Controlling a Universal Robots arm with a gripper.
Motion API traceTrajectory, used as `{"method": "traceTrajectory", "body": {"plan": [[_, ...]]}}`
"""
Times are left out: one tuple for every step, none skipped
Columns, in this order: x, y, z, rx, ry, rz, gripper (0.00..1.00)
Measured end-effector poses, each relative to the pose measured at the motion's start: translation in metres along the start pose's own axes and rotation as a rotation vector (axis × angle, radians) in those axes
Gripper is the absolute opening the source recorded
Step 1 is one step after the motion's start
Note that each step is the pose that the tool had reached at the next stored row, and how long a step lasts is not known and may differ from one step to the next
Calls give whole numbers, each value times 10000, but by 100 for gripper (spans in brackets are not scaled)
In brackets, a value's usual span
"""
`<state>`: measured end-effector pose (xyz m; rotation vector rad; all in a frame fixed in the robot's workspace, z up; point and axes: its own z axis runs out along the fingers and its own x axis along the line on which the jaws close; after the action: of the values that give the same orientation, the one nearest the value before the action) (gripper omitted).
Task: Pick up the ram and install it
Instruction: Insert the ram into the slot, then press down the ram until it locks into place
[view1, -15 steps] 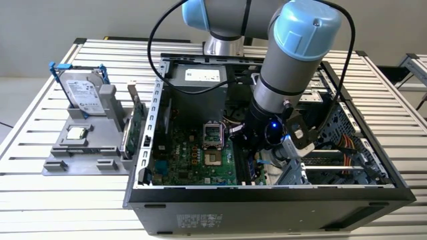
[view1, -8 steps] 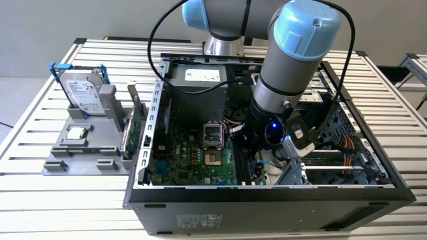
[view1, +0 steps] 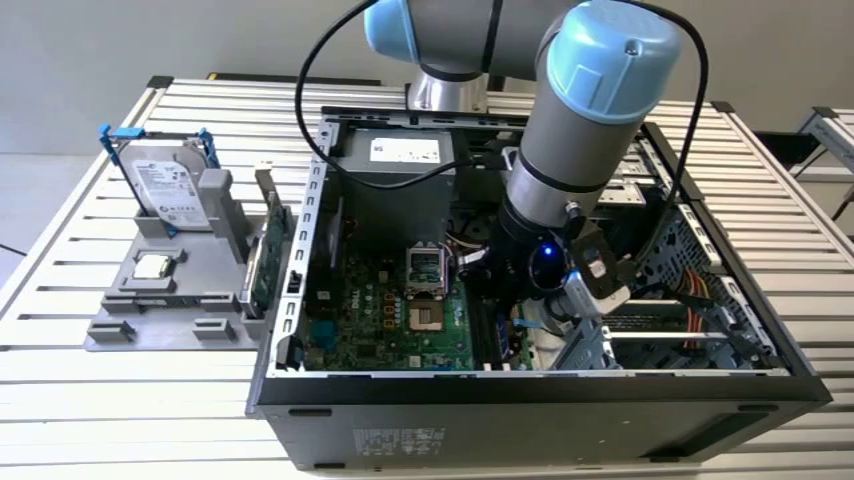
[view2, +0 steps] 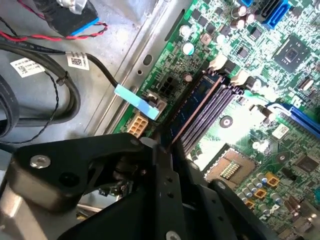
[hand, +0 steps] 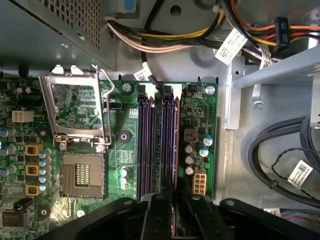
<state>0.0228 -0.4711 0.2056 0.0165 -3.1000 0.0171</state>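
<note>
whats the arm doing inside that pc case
The blue-jointed robot arm has its black gripper down inside the open black computer case, over the memory slots of the green motherboard. A thin bluish-green ram stick stands on edge in one slot, and the gripper sits right at its middle. The empty processor socket lies beside the slots. Outside the case, a silver hard drive in a blue frame stands on a grey holder.

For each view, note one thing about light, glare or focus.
Exterior view: a blue light glows on the arm's wrist and daylight falls evenly on the slatted table. Second wrist view: the gripper is dark and soft, while the motherboard is sharp. First wrist view: pale glare on the case floor.
</note>
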Motion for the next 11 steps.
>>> {"method": "traceTrajectory", "body": {"plan": [[1,-3,-3,8,2,1,100],[1,-3,-4,10,2,1,100],[1,-3,-3,11,3,1,100],[1,-3,-3,11,3,1,100],[1,-3,-3,12,3,1,100],[1,-3,-5,11,3,0,100],[1,-3,-11,11,3,1,100],[2,-3,-23,6,3,0,100],[2,-3,-36,7,3,0,100],[3,-3,-62,8,3,-1,100],[4,-4,-95,9,3,0,100]]}}
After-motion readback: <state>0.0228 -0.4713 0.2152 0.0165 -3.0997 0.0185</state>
